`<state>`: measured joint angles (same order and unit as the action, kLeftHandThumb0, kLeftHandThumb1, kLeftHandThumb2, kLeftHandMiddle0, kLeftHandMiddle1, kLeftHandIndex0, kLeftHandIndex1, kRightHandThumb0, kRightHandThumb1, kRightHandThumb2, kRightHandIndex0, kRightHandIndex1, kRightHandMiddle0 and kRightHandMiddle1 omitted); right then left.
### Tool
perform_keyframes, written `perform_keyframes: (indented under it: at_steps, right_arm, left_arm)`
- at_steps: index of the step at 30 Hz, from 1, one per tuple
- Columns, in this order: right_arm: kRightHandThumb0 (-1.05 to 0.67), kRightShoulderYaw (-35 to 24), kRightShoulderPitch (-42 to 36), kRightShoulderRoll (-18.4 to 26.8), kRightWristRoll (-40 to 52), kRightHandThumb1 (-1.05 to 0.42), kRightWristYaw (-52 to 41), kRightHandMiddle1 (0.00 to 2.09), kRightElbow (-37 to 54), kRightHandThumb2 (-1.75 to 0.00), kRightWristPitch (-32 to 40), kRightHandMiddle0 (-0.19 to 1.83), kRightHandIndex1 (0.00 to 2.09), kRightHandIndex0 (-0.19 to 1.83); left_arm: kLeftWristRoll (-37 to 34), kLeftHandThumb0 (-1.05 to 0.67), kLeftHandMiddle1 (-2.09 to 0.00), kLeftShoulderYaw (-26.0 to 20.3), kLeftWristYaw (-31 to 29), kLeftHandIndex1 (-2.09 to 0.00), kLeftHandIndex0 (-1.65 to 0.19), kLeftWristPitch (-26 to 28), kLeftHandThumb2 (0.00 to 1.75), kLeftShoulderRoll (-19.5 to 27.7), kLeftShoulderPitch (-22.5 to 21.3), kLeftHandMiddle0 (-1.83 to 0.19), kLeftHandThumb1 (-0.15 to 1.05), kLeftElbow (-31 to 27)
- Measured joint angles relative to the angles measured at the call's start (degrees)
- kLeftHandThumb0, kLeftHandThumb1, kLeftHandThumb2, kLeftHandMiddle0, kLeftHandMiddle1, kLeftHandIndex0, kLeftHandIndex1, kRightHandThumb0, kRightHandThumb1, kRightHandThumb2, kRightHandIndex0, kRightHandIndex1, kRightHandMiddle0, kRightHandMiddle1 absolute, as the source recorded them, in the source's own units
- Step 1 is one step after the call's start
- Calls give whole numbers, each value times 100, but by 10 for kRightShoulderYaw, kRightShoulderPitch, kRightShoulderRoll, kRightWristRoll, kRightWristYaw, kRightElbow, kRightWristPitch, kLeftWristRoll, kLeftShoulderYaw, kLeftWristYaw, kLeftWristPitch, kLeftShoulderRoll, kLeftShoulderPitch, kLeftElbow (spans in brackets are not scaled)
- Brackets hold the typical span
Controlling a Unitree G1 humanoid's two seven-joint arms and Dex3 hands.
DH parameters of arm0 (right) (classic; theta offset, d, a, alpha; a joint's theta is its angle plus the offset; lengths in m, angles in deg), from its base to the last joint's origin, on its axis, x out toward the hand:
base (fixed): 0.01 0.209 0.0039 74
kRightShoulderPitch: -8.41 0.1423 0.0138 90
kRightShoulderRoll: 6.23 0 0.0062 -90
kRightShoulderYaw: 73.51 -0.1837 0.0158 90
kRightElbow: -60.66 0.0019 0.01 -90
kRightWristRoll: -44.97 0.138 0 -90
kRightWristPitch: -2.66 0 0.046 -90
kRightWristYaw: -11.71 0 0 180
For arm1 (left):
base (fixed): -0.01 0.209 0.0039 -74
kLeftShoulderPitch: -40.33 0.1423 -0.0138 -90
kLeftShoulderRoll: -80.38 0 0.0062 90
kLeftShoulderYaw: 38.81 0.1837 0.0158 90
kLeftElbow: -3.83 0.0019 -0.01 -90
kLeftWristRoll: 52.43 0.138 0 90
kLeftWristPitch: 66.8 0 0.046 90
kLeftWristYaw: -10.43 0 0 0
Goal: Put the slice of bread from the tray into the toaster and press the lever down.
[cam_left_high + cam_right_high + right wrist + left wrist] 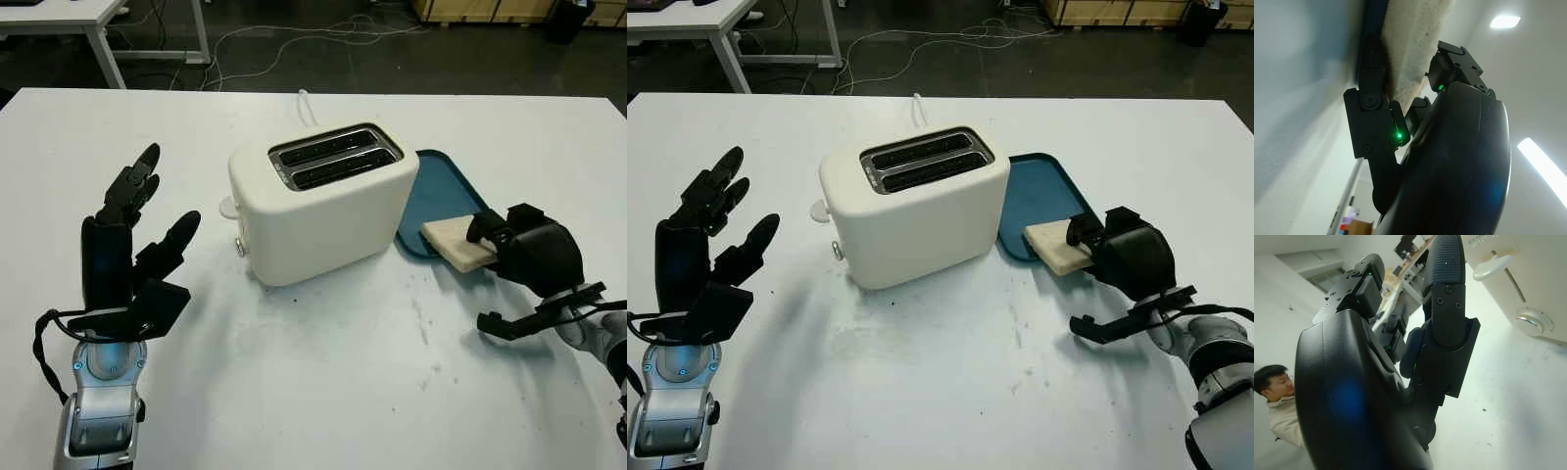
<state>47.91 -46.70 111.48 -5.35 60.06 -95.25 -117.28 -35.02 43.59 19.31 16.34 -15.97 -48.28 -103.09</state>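
A cream two-slot toaster (323, 201) stands in the middle of the white table, its lever (228, 208) up on the left end; the left wrist view shows that lever (1492, 268) above a round knob (1533, 322). To its right lies a blue tray (441, 186). A pale slice of bread (449, 240) sits at the tray's near edge, partly over the rim. My right hand (482, 233) is shut on the slice from the right; the bread (1415, 44) is pinched between its fingers (1371, 98). My left hand (157, 211) is open, raised left of the toaster.
A white cord (306, 103) runs from behind the toaster to the table's far edge. Beyond lie dark floor with cables and another table's leg (103, 49). A person (1278, 396) appears in the left wrist view, behind my hand.
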Motion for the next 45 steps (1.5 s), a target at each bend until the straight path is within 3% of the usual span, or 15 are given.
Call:
perform_keyframes:
  at_steps: [3, 6, 12, 15, 17, 20, 22, 26, 27, 28, 32, 35, 38, 45]
  right_arm:
    - [-47, -16, 3, 1, 5, -92, -30, 173, 15, -47, -6, 20, 174, 42]
    - [-54, -30, 10, 10, 18, -92, -65, 174, 41, -60, -21, 18, 175, 42]
    - [-56, -76, 23, 37, 63, -92, -210, 175, 116, -49, -25, 29, 175, 60]
    - [-59, -103, 25, 40, 91, -92, -271, 160, 141, -48, -24, 38, 175, 67]
    - [-57, -116, 26, 41, 104, -92, -309, 161, 152, -46, -20, 42, 175, 69]
    - [-57, -124, 26, 44, 108, -92, -337, 173, 165, -49, -19, 37, 175, 66]
    - [-56, -124, 28, 50, 107, -92, -352, 164, 171, -53, -19, 37, 175, 62]
    - [-43, -130, 48, 62, 106, -92, -390, 168, 182, -43, -3, 35, 175, 55]
    - [-39, -135, 58, 65, 109, -92, -402, 151, 181, -40, -1, 42, 175, 54]
    - [-37, -144, 72, 66, 122, -92, -422, 146, 175, -37, -3, 48, 175, 57]
    - [-41, -174, 152, 80, 161, -92, -494, 162, 136, -34, -17, 42, 175, 56]
    - [-34, -196, 217, 94, 208, -92, -584, 152, 116, -30, -26, 52, 175, 57]
    - [-42, -206, 290, 98, 233, -92, -651, 156, 98, -31, -35, 53, 175, 62]
    - [-60, -225, 438, 63, 296, -92, -804, 166, 43, -24, 4, 71, 175, 83]
  left_arm:
    - [0, -76, 0, 0, 0, 0, -44, 0, 35, 0, 0, -58, 92, 0]
    - [0, -76, 0, 0, 0, 0, -43, 0, 35, 0, 0, -57, 92, 0]
    - [-1, -75, 0, 0, 0, 0, -43, 4, 34, 0, 1, -57, 92, -2]
    - [-1, -75, 0, 0, 0, 0, -43, 4, 34, 0, 1, -57, 92, -2]
    - [-1, -75, 0, 0, 0, 0, -43, 4, 34, 0, 1, -57, 92, -2]
    - [-1, -76, 0, 0, 0, 0, -43, 4, 34, 0, 1, -57, 92, -2]
    - [0, -76, 0, 0, 0, 0, -43, 4, 35, 0, 1, -58, 92, -2]
    - [0, -76, 0, 0, 0, 0, -43, 4, 35, 0, 1, -57, 92, -2]
    - [0, -77, 0, 0, 0, 0, -44, 5, 35, 0, 1, -58, 92, -2]
    - [1, -77, -1, 0, 0, -1, -44, 6, 35, 0, 1, -58, 92, -2]
    - [1, -76, 0, 0, 0, 0, -44, 6, 35, 0, 1, -58, 92, -2]
    - [1, -76, 0, 0, 0, 0, -43, 7, 34, 0, 2, -58, 92, -3]
    - [1, -75, 0, 0, -1, 0, -43, 8, 34, 0, 2, -57, 92, -6]
    - [1, -77, -1, 0, 0, 0, -44, 8, 35, 0, 2, -58, 92, -8]
